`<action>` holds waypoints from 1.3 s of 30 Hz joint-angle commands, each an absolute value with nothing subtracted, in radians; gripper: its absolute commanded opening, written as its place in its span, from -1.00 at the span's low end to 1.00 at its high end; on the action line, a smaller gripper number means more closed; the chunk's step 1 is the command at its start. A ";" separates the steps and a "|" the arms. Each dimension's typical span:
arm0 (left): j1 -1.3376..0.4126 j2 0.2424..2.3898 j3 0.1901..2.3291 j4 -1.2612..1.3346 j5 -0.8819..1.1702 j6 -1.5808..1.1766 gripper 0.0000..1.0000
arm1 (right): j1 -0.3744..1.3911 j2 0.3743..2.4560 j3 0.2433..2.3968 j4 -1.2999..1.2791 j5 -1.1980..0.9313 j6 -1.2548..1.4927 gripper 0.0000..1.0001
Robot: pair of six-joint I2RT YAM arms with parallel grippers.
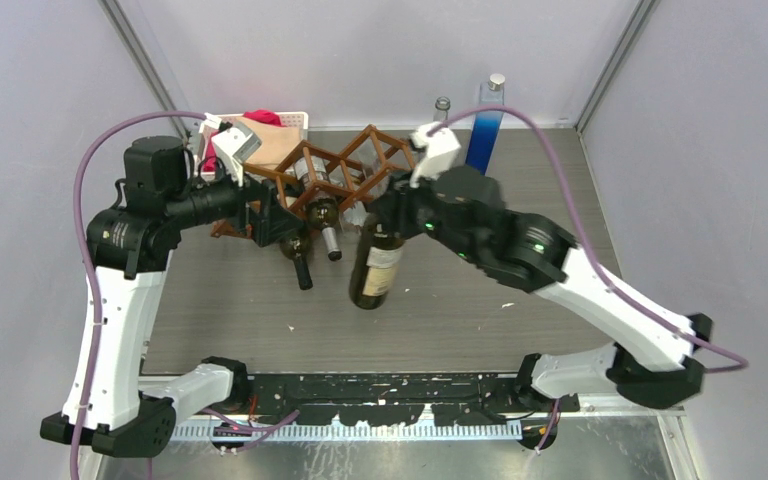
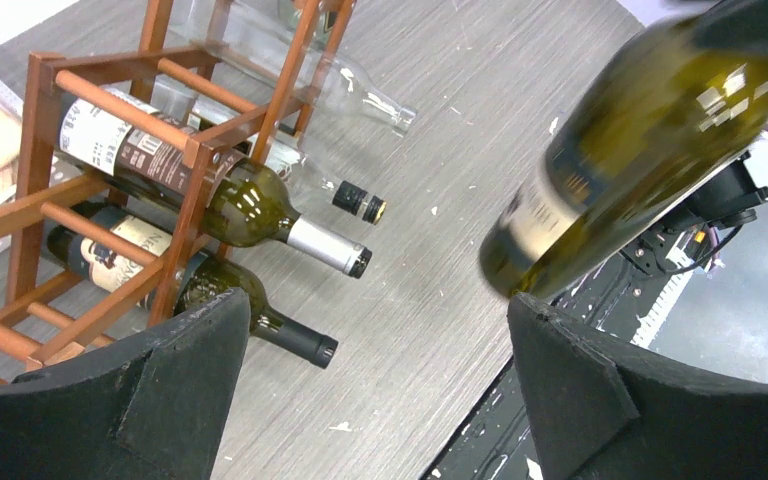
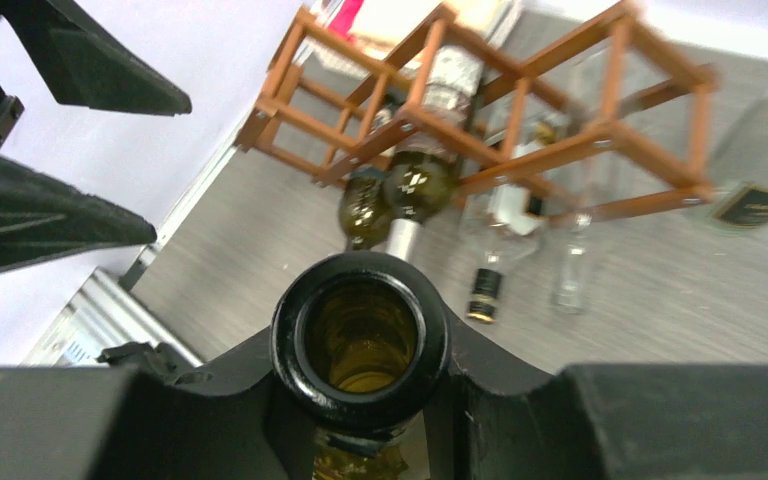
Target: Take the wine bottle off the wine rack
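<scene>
While the right gripper is clamped tight around the neck of a dark green wine bottle, the bottle hangs neck-up and slightly tilted, just in front of the wine rack and out of its cells. Its cream label faces the near edge of the grey table. The right wrist view looks straight down into the bottle's open mouth, with a black finger pressed against each side of the neck. The base hangs clear of the table.

Beside the left end of the rack, the left gripper has its jaws spread wide and holds nothing.

The brown lattice rack stands towards the back of the table. Two dark bottles lie in its lower cells, their necks pointing out towards the arms, and clear glass bottles lie there too. Behind the rack's left end sits a white basket. A tall blue bottle stands upright at the back right, with a small clear bottle near it.
</scene>
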State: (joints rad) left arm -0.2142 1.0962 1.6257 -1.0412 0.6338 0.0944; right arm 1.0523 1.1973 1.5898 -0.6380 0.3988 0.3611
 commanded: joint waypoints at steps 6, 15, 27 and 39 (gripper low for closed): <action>-0.216 1.109 1.634 -1.041 0.568 0.132 0.99 | 0.958 1.029 1.491 -0.507 0.765 0.154 -0.99; -0.216 1.098 1.598 -1.025 0.550 0.183 0.99 | 0.688 1.134 1.431 -0.280 0.745 0.041 -0.99; -0.216 1.121 1.610 -1.026 0.528 0.206 0.99 | 0.360 1.407 1.416 0.035 0.571 0.101 -0.99; -0.216 1.108 1.589 -0.999 0.535 0.227 0.99 | 0.303 1.581 1.407 0.239 0.471 0.095 -0.99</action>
State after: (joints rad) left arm -0.2142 1.1275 1.5894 -1.0435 0.5320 0.1967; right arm 0.3115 1.5978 1.3605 -0.0093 0.4988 0.0856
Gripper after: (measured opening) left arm 0.994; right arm 0.405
